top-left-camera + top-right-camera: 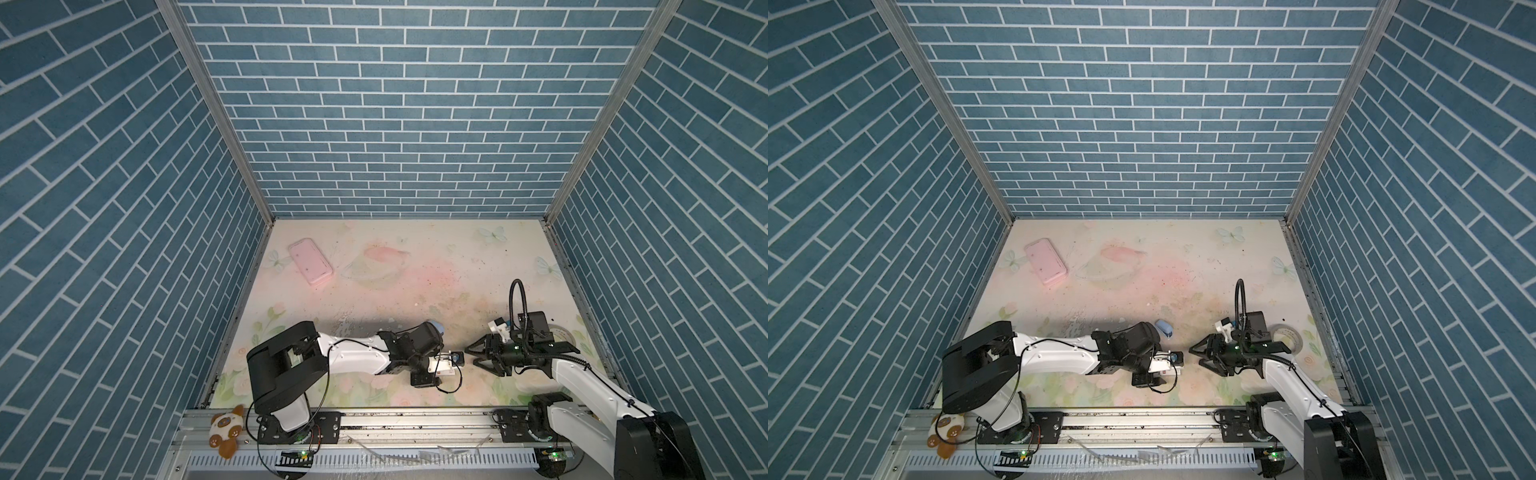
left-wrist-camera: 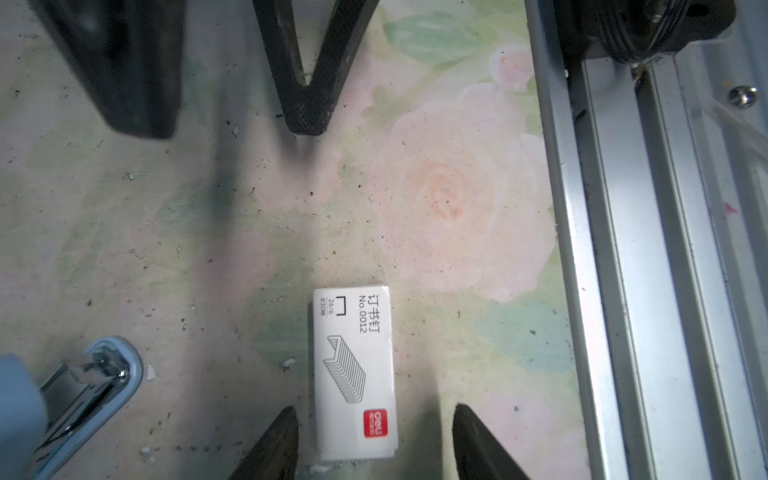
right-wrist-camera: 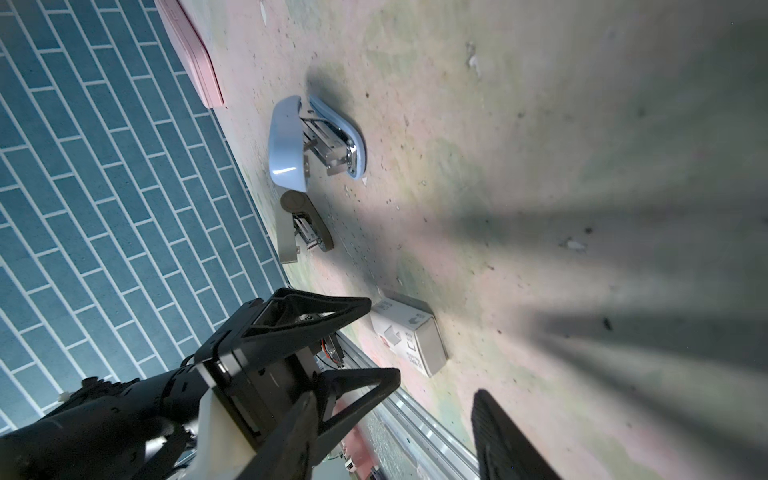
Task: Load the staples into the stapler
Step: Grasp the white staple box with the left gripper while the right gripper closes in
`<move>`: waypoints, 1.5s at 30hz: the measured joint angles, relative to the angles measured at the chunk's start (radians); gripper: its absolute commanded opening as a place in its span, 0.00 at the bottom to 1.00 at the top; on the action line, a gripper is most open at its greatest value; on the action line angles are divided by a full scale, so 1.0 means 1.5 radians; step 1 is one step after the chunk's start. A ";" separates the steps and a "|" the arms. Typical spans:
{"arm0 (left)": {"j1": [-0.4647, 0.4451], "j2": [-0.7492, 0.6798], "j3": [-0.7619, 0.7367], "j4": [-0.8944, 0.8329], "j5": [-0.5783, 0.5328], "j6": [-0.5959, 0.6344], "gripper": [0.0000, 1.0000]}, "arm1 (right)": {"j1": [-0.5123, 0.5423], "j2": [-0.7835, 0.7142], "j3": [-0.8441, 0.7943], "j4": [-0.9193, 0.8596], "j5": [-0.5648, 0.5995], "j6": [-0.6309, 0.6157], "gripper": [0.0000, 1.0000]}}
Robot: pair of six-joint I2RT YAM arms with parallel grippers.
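While left end effector (image 2: 374, 411) gapes astride staple box (image 2: 353, 365), right end effector (image 1: 471, 357) splayed, rail edge (image 2: 602, 249) near

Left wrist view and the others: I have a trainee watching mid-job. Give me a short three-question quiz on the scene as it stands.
1. Fill in: one end of the staple box, lying flat on the table, sits between the open fingers of the ____ gripper.
2. How many staplers show in the right wrist view? A) one B) two C) three
3. True or false: the right gripper is holding the staple box.

Key
1. The left gripper.
2. B: a light blue stapler and a grey-brown stapler.
3. False: it is open, empty and apart from the box.
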 measured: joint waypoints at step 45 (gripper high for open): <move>0.004 0.042 -0.032 0.126 0.020 -0.017 0.40 | 0.137 0.108 -0.029 0.175 -0.024 0.006 0.51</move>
